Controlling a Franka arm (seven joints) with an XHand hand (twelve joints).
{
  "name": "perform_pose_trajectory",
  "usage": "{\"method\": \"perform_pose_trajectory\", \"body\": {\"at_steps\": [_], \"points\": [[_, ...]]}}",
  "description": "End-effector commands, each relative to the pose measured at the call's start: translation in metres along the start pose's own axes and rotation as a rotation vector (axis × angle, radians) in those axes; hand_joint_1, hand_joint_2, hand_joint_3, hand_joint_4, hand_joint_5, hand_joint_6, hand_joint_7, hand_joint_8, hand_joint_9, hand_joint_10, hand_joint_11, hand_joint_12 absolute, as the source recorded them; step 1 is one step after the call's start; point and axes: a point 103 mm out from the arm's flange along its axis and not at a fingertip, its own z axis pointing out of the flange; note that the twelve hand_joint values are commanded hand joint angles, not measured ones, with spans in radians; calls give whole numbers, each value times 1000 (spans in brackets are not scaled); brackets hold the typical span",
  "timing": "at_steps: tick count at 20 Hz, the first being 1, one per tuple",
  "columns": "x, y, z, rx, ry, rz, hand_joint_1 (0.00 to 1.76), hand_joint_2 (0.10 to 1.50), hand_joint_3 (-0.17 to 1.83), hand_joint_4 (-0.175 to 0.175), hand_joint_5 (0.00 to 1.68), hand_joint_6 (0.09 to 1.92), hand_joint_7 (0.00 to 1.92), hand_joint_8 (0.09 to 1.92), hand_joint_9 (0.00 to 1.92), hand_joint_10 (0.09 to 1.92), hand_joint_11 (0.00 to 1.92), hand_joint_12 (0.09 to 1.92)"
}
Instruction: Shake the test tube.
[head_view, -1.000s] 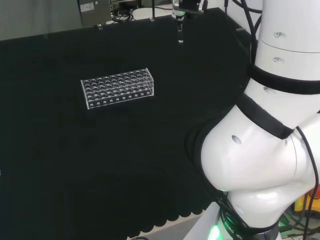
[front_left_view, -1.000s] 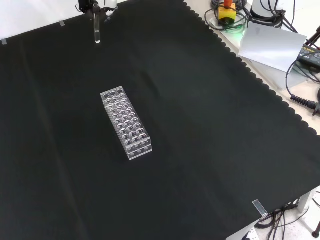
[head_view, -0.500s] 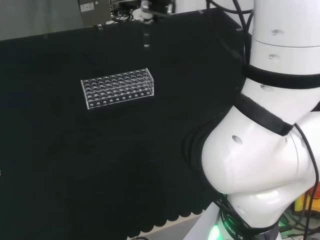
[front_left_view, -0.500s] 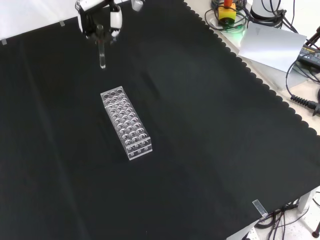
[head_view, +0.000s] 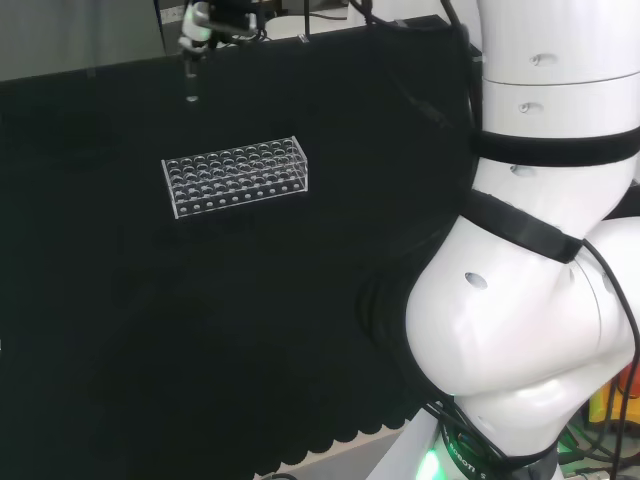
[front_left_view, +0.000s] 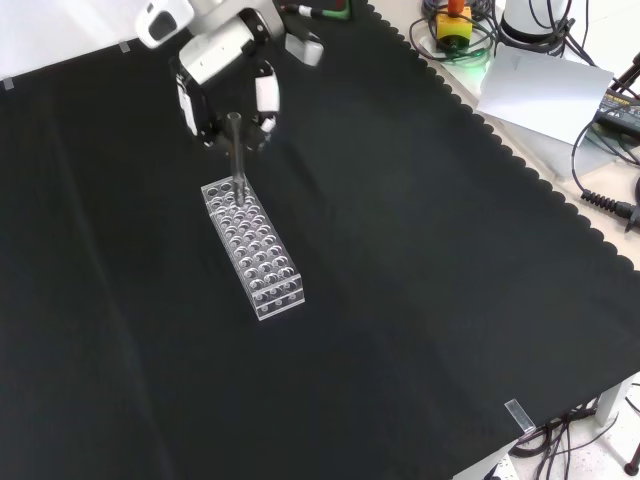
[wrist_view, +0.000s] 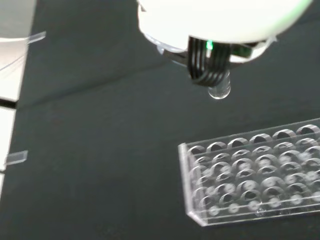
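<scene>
Bench (front_left_view: 420, 300) w/ black cloth takes up most of the front view; scalloped cloth edge runs down the right side, w/ cables and a grey sheet (front_left_view: 545, 90) beyond it. Lots of bare cloth right of and below the rack, also to its left. In the head view the arm's white links (head_view: 540, 300) stand at the right, well apart from the rack.

Clear tube rack (front_left_view: 252, 246) sits on the cloth left of centre in the front view, long axis running diagonally; its wells look empty, tho clear plastic makes that hard to confirm. In the head view the rack (head_view: 235, 175) lies lengthwise, open cloth all round.

Hand (front_left_view: 225, 85) comes in from the top of the front view, above the rack's far end, fingers curled round the upper part of the test tube (front_left_view: 238, 155). Tube hangs about upright below the hand; in the front view its lower end overlaps the rack's far end. In the head view the tube (head_view: 191, 85) is up and left of the rack, off the cloth. Wrist view: the tube's rounded bottom (wrist_view: 219, 90) is clear of the rack (wrist_view: 255, 175), not in a well.
</scene>
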Motion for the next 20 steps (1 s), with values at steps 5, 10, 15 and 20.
{"method": "perform_pose_trajectory", "body": {"at_steps": [5,10,15,20], "points": [[-79,-9,-14,-23,-56,145,1433,565,770,-175,1276,663,1358,794,1313,515,978,1165],[-158,-23,-34,-66,-50,295,1433,565,769,-175,1276,662,1358,793,1313,513,978,1165],[-220,-39,-54,-107,-48,415,1433,565,769,-175,1277,661,1359,793,1314,512,978,1166],[-242,-43,-67,-128,-59,460,1433,565,768,-175,1277,660,1359,792,1314,511,978,1166]]}}
